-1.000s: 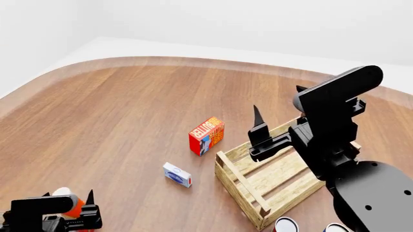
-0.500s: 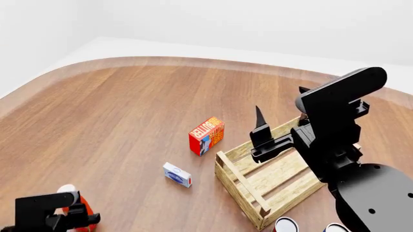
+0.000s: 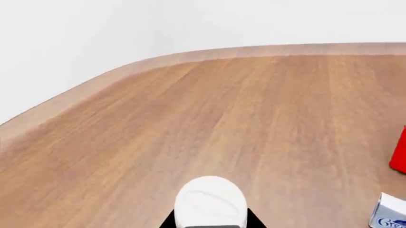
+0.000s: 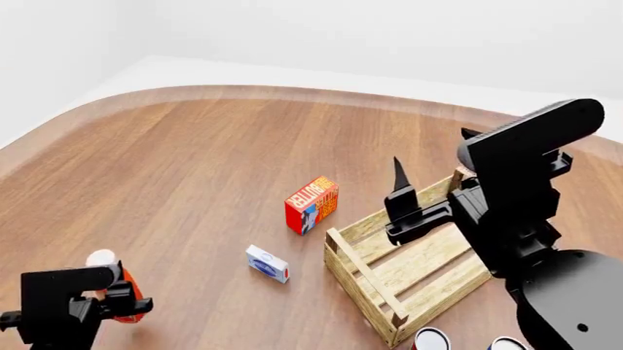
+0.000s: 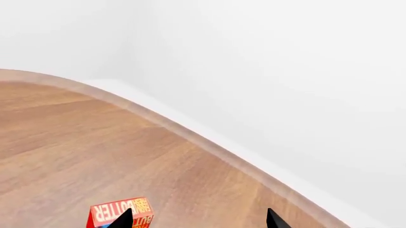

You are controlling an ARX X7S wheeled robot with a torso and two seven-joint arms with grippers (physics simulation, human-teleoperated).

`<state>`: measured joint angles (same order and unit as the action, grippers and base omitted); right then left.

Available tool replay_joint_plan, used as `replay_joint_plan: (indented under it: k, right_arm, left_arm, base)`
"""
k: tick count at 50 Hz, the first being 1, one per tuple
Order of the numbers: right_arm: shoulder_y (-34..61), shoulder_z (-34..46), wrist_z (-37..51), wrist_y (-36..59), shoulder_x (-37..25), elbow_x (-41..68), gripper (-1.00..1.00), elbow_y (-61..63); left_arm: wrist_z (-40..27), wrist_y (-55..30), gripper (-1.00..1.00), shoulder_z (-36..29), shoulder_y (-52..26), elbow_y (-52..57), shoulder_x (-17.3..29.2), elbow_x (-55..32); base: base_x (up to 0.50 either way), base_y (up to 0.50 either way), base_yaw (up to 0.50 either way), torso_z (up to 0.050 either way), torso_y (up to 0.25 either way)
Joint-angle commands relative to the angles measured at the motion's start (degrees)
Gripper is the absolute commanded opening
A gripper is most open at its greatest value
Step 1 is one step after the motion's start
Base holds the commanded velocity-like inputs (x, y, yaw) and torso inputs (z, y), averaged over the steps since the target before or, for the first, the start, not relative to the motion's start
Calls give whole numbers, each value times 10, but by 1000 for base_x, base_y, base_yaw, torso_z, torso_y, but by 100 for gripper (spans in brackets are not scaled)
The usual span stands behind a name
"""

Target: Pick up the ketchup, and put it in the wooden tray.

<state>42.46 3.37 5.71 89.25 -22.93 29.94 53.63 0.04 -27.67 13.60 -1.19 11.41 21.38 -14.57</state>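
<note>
The ketchup (image 4: 119,295), an orange-red bottle with a white cap, stands upright in my left gripper (image 4: 125,305) at the near left of the table. In the left wrist view its white cap (image 3: 210,202) sits between the two black fingers (image 3: 254,221), and my left gripper (image 3: 210,223) is shut on it. The wooden tray (image 4: 358,268) lies at the near right, well apart from the bottle. My right gripper (image 4: 399,195) hovers over the tray's far left rim, open and empty; in the right wrist view (image 5: 198,220) its tips stand wide apart.
An orange-red butter box (image 4: 311,204) stands left of the tray and shows in the right wrist view (image 5: 109,213). A small white-and-blue box (image 4: 267,263) lies nearer, also in the left wrist view (image 3: 388,216). Two cans (image 4: 430,340) sit at the tray's near corner.
My left gripper has come up with the ketchup in it, so the bottle sits higher in the head view. My right arm has drifted slightly to the right.
</note>
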Motion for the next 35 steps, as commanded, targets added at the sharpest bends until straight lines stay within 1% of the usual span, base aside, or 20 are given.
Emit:
replay_joint_plan:
  k: [1, 7, 11, 15, 18, 22, 27, 31, 35]
  right_arm:
    - [22, -60, 167, 6, -51, 229, 100, -7]
    - [39, -105, 320, 4, -96, 425, 100, -26]
    - [45, -120, 393, -3, -121, 514, 100, -35]
    - [48, -134, 471, -20, -156, 606, 100, -43]
    - [51, -135, 527, -43, -192, 671, 100, -46]
    - [43, -150, 588, -84, -251, 749, 100, -39]
    - [13, -193, 626, -122, -313, 813, 100, -24]
    - [-21, -255, 663, -156, -378, 880, 100, -12]
    - [-84, -368, 702, -158, -419, 958, 100, -7]
  left_arm:
    - [1, -77, -100, -40, -79, 99, 33, -14]
    - [10, -152, -100, -83, -167, 152, 47, -32]
    - [15, -207, -100, -115, -237, 172, 48, -48]
    - [27, -275, -100, -149, -325, 181, 36, -76]
    - [34, -324, -100, -171, -389, 183, 20, -99]
    - [46, -395, -100, -201, -477, 170, -15, -136]
    - [52, -409, -100, -238, -560, 115, -54, -138]
    - [59, -435, -100, -252, -624, 60, -98, -151]
    - [59, -431, -100, -281, -658, 3, -133, -145]
  base:
    - [0, 0, 0, 0, 0]
    - [0, 0, 0, 0, 0]
    - [0, 0, 0, 0, 0]
    - [0, 0, 0, 0, 0]
    - [0, 0, 0, 0, 0]
    - [0, 0, 0, 0, 0]
    - [0, 0, 0, 0, 2]
    - [0, 0, 0, 0, 0]
    - [0, 0, 0, 0, 0]
